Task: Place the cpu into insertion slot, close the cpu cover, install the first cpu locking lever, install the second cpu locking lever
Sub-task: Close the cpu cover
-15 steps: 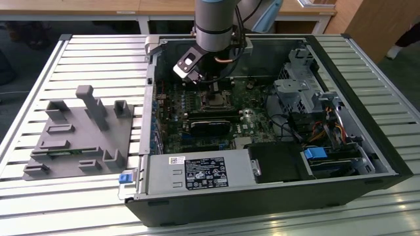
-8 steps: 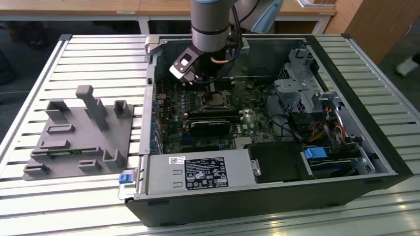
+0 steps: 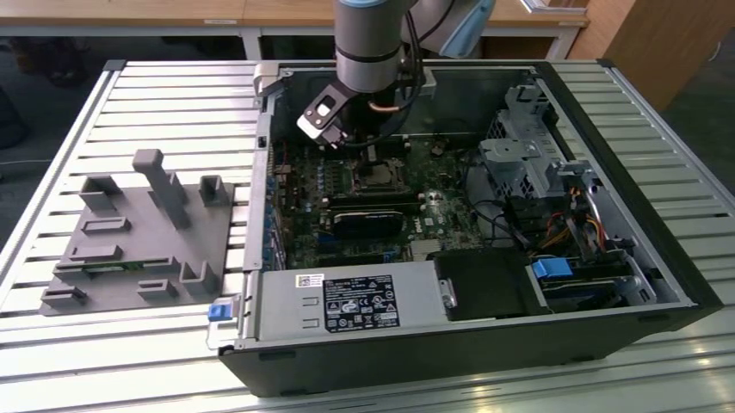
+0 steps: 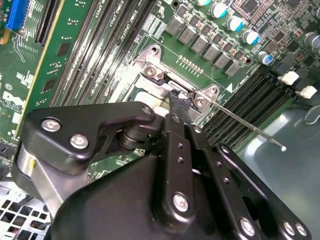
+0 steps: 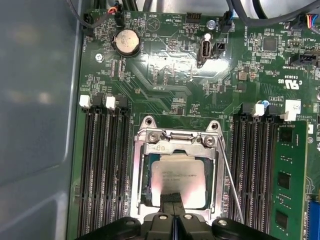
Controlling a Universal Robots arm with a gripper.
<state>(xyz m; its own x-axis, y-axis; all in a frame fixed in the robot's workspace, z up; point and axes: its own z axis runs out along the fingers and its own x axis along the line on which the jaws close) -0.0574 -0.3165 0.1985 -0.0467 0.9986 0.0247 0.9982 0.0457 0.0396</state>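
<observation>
**Claw tip down at the socket, chip seated**

Exterior view: arm [image 3: 370, 43] reaches down into the open computer case [image 3: 643, 258], which lies on a slatted table [image 3: 69, 129]. A grey moulded fixture [image 3: 138, 232] sits on the slats at the exterior view's left, well apart from the arm.

First wrist view: the cpu [image 5: 178, 172] lies flat in the insertion slot [image 5: 145, 181], silvery top up. The cpu cover [image 5: 175, 138] lies down around it, and the chip shows through the cover's window. The gripper [image 5: 171, 196] has its two fingers pressed together with only a thin seam between them and nothing pinched. The tip sits over the chip's edge; I cannot tell whether it touches.

A thin locking lever [image 5: 229, 175] slants along one side of the cover, just beside it. In the second wrist view the other lever's free end reaches out past the memory slots [image 4: 250, 95].

Memory slots flank the socket on both sides. A coin battery [image 5: 126, 41] sits farther up the board.
</observation>
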